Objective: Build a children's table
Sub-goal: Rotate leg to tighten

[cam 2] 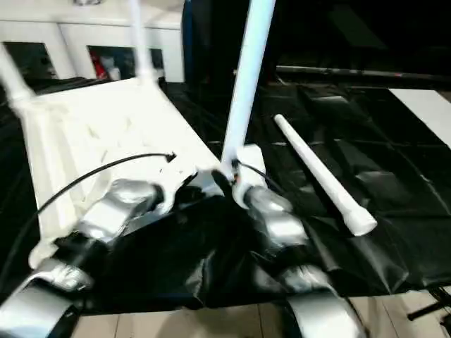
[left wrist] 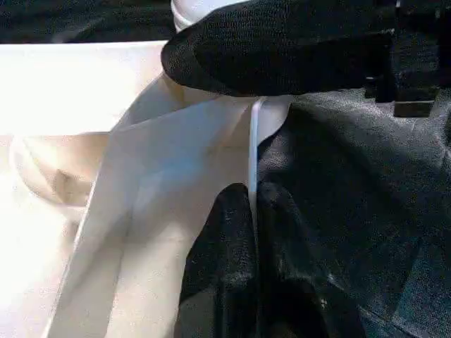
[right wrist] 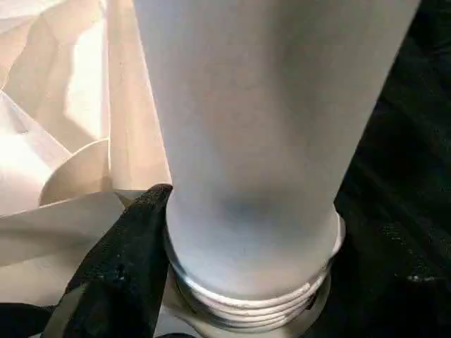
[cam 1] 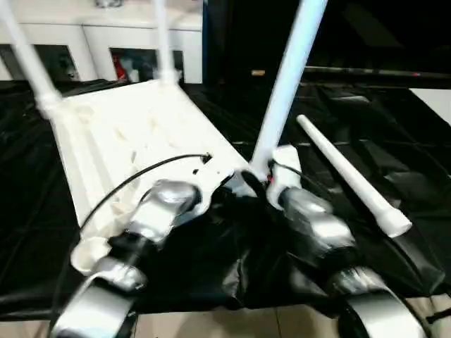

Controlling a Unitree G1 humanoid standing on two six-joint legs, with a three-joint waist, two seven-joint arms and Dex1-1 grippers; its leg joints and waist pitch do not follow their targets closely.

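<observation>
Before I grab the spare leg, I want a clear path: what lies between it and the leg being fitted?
Black sheet, with my right gripper and its cable over it, between the loose leg and the upright leg, seen from the head views.

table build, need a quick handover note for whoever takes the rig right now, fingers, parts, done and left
Left gripper: fingers shut on the thin rim of the tabletop, next to the near right corner.
Right gripper: at the base of the near right leg; one finger touches it. Its threads are exposed above the socket, so it is not fully seated.
Tabletop lies underside up on the black sheet.
Done: two far legs stand in their sockets.
Left: finish the near right leg, then fit the loose leg, lying right of the top, into the near left socket.
</observation>
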